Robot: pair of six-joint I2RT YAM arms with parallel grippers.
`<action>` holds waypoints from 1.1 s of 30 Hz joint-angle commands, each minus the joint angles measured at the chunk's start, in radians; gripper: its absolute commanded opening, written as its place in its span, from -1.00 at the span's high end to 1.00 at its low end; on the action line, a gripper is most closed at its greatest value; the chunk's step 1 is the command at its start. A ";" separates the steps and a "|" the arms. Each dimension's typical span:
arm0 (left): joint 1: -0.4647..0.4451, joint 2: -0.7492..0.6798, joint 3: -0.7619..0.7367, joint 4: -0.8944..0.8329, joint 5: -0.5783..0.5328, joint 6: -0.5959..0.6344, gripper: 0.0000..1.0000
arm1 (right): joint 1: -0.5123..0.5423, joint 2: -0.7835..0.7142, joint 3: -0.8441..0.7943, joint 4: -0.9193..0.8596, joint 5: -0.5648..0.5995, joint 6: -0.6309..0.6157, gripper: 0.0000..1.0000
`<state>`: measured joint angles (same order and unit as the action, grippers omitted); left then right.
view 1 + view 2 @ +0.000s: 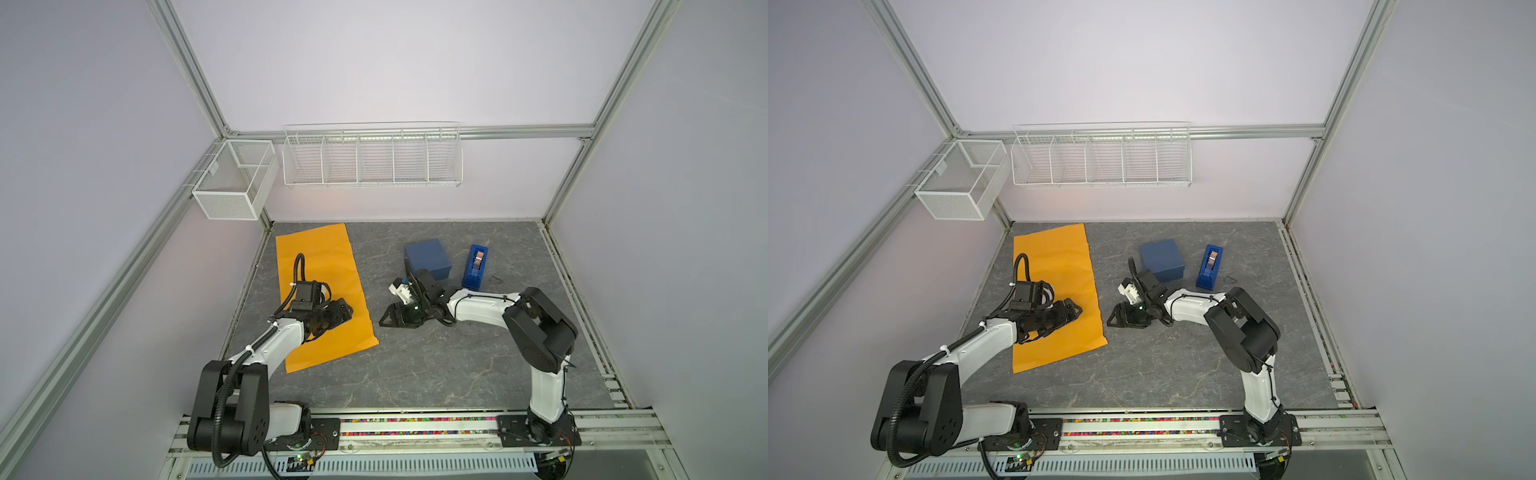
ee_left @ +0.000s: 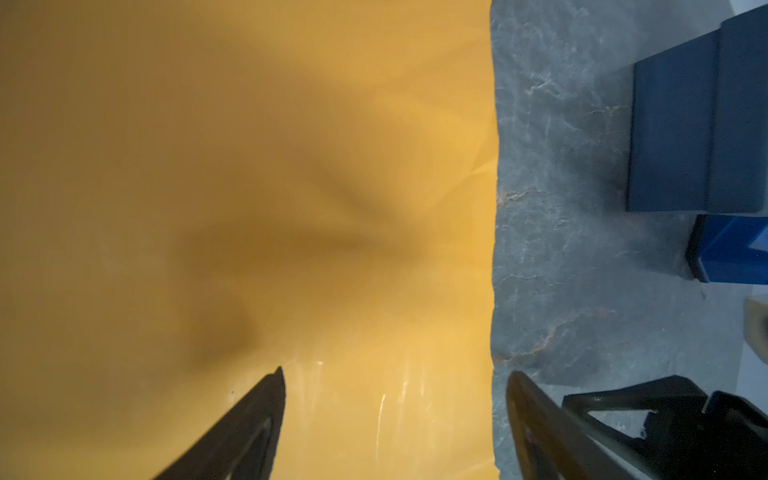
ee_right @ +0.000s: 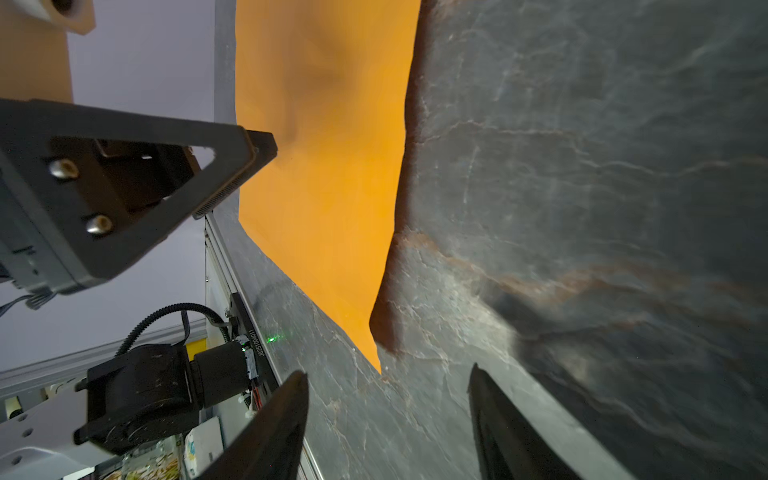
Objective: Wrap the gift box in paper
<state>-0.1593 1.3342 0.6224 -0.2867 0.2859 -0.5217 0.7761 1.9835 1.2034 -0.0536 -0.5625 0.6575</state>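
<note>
The orange paper (image 1: pixel 320 274) (image 1: pixel 1054 266) lies flat on the left of the grey table. The navy gift box (image 1: pixel 428 257) (image 1: pixel 1162 259) stands closed on the table to the right of it, apart from the sheet. My left gripper (image 1: pixel 349 309) (image 1: pixel 1077 311) is low over the paper's right edge. In the left wrist view it (image 2: pixel 397 372) is open: one finger is over the paper (image 2: pixel 249 166), the other over bare table. My right gripper (image 1: pixel 382 323) (image 1: pixel 1111 322) (image 3: pixel 390 370) is open over bare table, close to the paper's near right corner (image 3: pixel 374 349), with nothing between its fingers.
A bright blue tape dispenser (image 1: pixel 475 268) (image 1: pixel 1209 268) stands right of the box, with a small dark loop (image 1: pixel 494 279) beside it. A wire rack (image 1: pixel 372 158) and a mesh basket (image 1: pixel 235 178) hang on the back walls. A metal frame rail edges the table.
</note>
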 commanded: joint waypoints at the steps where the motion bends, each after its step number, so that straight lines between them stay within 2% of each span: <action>1: -0.003 0.018 -0.015 0.001 0.017 -0.012 -0.66 | 0.015 0.046 0.043 0.010 -0.051 0.052 -0.22; 13: -0.003 0.039 -0.030 -0.017 0.010 0.002 -0.66 | 0.085 0.164 0.096 0.107 -0.116 0.186 -0.13; 20: -0.002 0.043 -0.024 -0.024 0.009 0.003 -0.68 | 0.106 0.205 0.091 0.271 -0.165 0.308 0.00; 25: -0.003 0.030 -0.035 -0.022 0.008 0.000 -0.68 | 0.107 0.183 0.066 0.286 -0.138 0.320 0.19; 29: -0.002 0.020 -0.036 -0.023 0.000 0.002 -0.68 | 0.106 0.181 0.073 0.259 -0.125 0.309 0.54; 33: -0.002 0.019 -0.031 -0.026 0.004 0.003 -0.68 | 0.106 0.181 0.079 0.233 -0.120 0.300 0.67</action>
<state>-0.1593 1.3663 0.6037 -0.2893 0.2924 -0.5209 0.8814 2.1742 1.2877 0.1986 -0.6926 0.9508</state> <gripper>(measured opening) 0.840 0.186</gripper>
